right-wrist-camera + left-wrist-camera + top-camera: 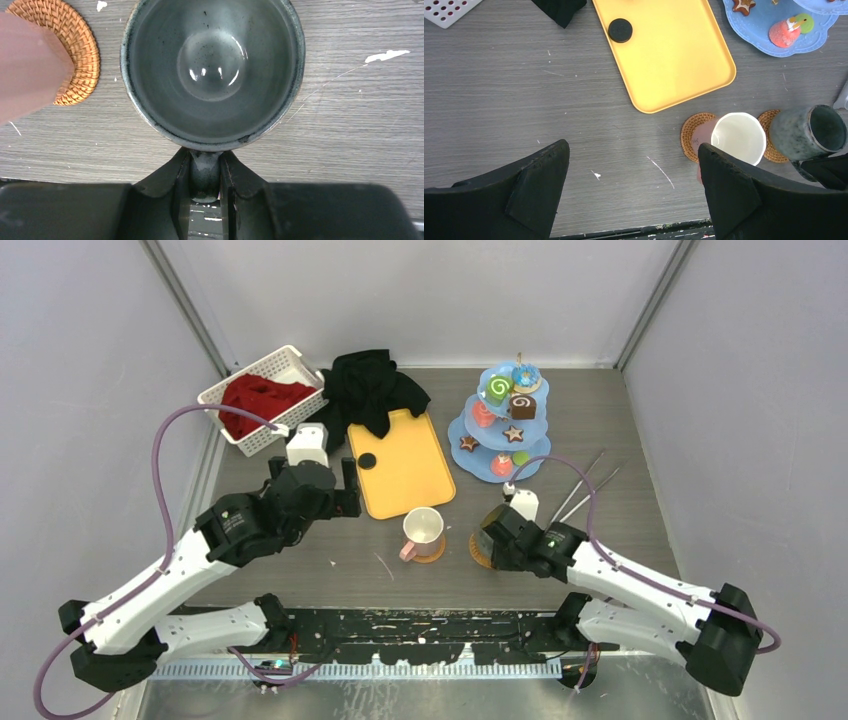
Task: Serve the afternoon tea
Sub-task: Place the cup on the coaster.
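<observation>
My right gripper [205,172] is shut on the handle of the grey mug [212,70], which is upright and empty. In the top view the gripper [497,540] covers most of that mug, which is over a woven coaster [480,554]; I cannot tell whether it rests on it. Just to the left, the cream mug [423,530] with a pink handle stands on its own coaster [691,137]. My left gripper [634,150] hangs open over bare table left of the cream mug. The pale-blue stand [455,430] at the back right holds a swirl roll [497,388], a blue donut [526,375] and a star cookie [513,433].
A flat yellow tray [405,465] with a black disc [367,460] lies mid-table. A black cloth [375,385] covers the tray's far end. The white basket [262,395] with red cloth sits at the back left. Two thin metal sticks [585,485] lie right of the stand.
</observation>
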